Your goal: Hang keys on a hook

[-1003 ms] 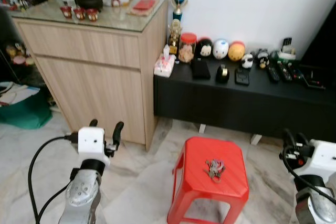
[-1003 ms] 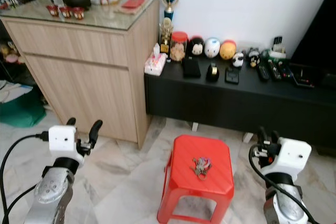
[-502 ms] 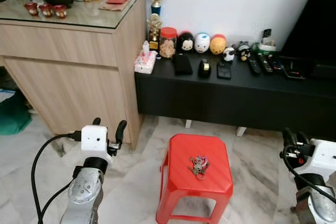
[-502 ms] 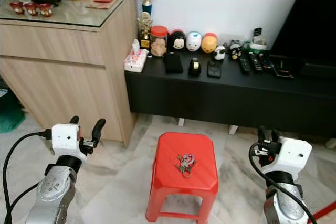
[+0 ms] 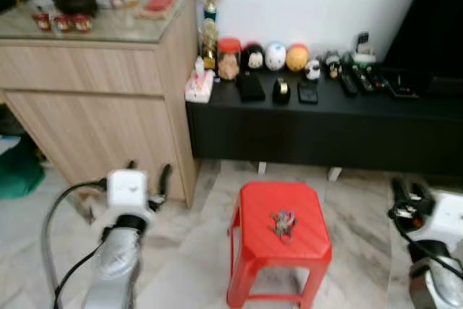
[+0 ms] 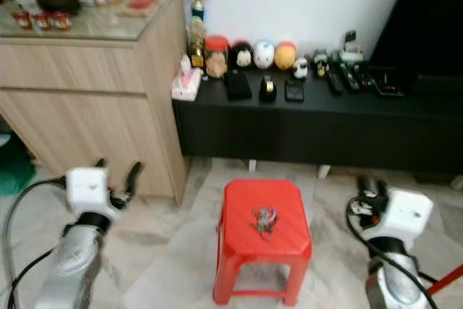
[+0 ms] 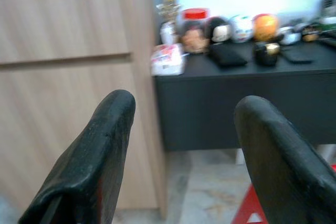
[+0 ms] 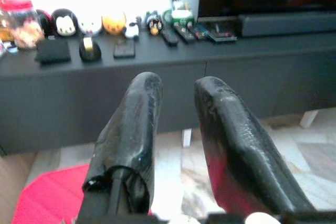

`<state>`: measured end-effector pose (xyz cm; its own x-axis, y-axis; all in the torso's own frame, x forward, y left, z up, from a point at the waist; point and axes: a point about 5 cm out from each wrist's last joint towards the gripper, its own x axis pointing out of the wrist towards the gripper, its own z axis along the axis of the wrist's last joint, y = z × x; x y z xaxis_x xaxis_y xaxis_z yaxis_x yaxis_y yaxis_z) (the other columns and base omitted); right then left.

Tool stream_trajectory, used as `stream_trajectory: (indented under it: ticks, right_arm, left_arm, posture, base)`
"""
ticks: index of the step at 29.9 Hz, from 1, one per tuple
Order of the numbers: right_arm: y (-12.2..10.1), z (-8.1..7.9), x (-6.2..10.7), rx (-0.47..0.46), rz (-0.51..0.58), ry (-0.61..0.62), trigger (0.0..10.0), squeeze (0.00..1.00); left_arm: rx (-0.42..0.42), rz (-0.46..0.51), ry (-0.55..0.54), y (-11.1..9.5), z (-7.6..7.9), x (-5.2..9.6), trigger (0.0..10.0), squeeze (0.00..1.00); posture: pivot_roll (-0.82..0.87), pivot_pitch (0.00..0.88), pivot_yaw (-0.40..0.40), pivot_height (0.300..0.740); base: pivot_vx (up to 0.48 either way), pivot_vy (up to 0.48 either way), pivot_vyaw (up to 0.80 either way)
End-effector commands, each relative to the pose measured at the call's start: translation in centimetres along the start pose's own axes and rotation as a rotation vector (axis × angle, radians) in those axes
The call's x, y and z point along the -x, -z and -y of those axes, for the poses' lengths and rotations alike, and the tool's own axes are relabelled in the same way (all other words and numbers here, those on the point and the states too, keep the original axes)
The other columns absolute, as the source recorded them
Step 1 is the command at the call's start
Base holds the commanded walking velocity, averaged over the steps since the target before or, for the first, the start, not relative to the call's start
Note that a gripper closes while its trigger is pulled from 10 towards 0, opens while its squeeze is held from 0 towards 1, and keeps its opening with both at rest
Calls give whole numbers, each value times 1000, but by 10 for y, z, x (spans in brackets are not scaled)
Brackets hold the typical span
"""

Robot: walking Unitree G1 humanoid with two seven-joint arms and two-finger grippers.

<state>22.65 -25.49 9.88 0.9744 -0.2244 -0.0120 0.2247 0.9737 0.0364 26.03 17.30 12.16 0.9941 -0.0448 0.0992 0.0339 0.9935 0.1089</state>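
Observation:
A bunch of keys (image 5: 282, 222) lies on top of a red plastic stool (image 5: 260, 204) on the marble floor, straight ahead between my arms. My left gripper (image 5: 148, 173) is held up to the left of the stool, well apart from it, and stands open with nothing between its fingers (image 7: 100, 145). My right gripper (image 5: 404, 189) is held up to the right of the stool, its fingers (image 8: 139, 114) a narrow gap apart and holding nothing. The stool's red corner shows below them in the right wrist view.
A light wooden cabinet (image 5: 101, 85) with a glass top and ornaments stands at the left. A low black bench (image 5: 333, 132) along the white wall carries a jar, round figures and remotes. A dark screen (image 5: 434, 19) stands at the right and a green bag (image 5: 18, 171) at the far left.
The whole picture has shifted and blurred, so the camera has moved. The keys lie unmoved on the stool. Both arms have moved too.

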Motion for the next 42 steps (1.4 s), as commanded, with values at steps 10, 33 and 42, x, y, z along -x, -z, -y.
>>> stream_trajectory:
  ticks: [10,33,42]
  right_arm:
    - [-3,-4,-2,-6,25,-5,10000,0]
    - [-2,-5,1,-5,23,-14,10000,0]
    - [-1,-7,2,-12,18,-17,10000,0]
  left_arm:
    - [15,21,26,-6,-1,0,10000,0]
    - [30,10,32,-3,3,1,10000,0]
    - [33,6,34,-1,4,1,10000,0]
  posture:
    - [-66,1,-30,695]
    - [-75,0,-34,695]
    - [-78,4,-32,695]
  base:
    - [0,0,0]
    - [150,0,0]
    - [275,0,0]
